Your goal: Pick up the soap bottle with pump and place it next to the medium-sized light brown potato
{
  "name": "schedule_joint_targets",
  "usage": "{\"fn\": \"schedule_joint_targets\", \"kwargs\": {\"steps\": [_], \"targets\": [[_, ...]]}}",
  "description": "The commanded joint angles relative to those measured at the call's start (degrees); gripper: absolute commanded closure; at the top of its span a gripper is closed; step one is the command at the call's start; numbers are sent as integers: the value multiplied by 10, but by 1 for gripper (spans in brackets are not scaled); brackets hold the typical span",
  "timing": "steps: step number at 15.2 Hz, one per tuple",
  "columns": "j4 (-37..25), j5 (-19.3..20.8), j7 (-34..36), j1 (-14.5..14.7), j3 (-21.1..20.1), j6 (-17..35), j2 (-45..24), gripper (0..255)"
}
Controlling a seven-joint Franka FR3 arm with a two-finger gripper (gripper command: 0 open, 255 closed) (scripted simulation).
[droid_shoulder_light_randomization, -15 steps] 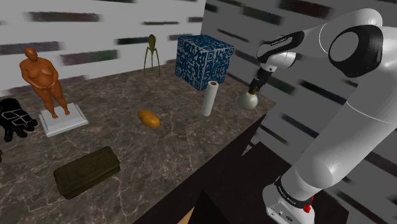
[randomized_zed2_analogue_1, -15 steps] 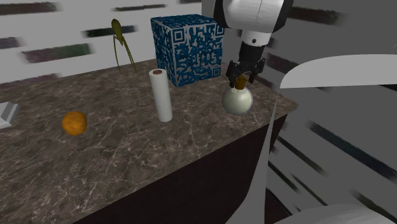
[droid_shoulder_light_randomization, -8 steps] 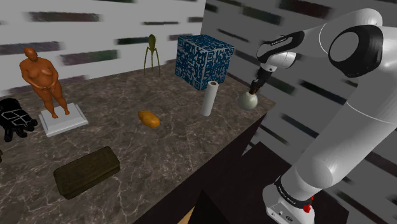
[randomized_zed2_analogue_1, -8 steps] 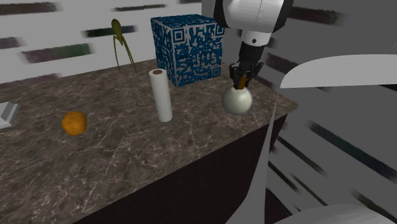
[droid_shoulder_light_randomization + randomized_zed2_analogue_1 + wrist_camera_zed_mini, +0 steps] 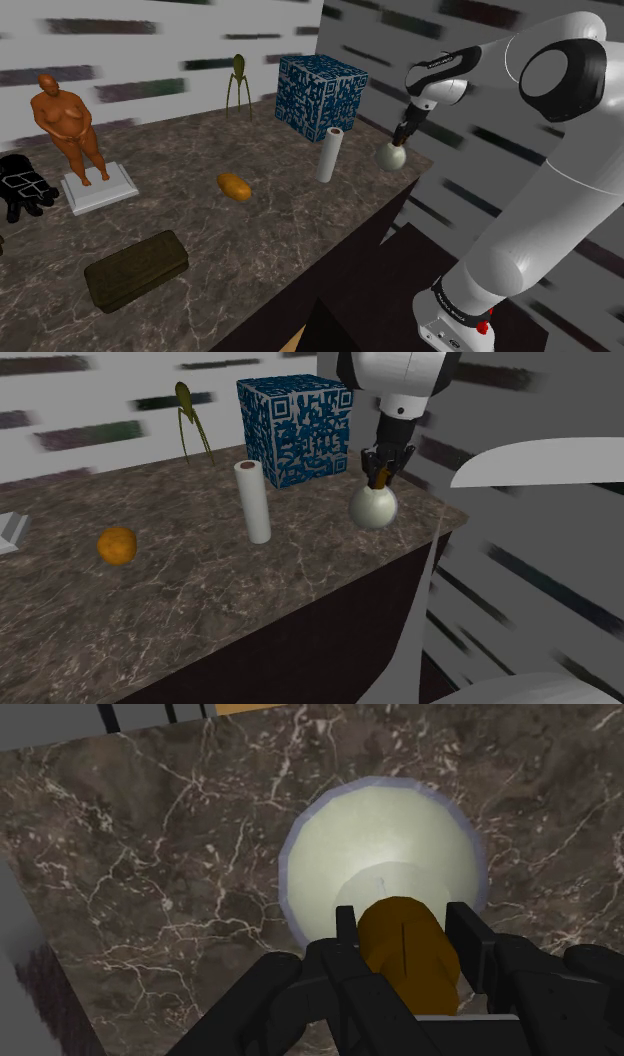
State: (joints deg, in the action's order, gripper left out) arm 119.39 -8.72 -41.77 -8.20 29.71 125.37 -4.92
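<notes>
The soap bottle [image 5: 392,157] [image 5: 373,509] is a round, pale greenish-white flask with a brown pump top [image 5: 410,954]. It stands near the marble counter's [image 5: 290,220] corner at the shoulder view's right. My black gripper [image 5: 403,135] [image 5: 379,474] [image 5: 405,919] comes down from above and is shut on the pump top, a finger on each side. The flask's round body [image 5: 380,864] shows just beyond the fingers; I cannot tell whether its base touches the counter. The orange-brown potato [image 5: 234,186] [image 5: 117,545] lies mid-counter, well apart from the bottle.
A white upright roll [image 5: 329,154] [image 5: 256,502] stands between bottle and potato. Behind it is a blue patterned cube [image 5: 322,92]. An orange figurine [image 5: 70,120], a dark green case [image 5: 135,268], a black object [image 5: 20,185] and a green long-legged figure [image 5: 238,80] sit further off. The counter edge drops away just beside the bottle.
The fingers have shut on the brown pump top. The bottle has shifted very slightly with the hand; the other things have stayed put.
</notes>
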Motion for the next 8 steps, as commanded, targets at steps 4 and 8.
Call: {"fn": "schedule_joint_targets", "kwargs": {"steps": [4,8], "targets": [[-20,15,12,2,1,-35,19,255],[-38,24,20,3,1,-64,31,255]]}}
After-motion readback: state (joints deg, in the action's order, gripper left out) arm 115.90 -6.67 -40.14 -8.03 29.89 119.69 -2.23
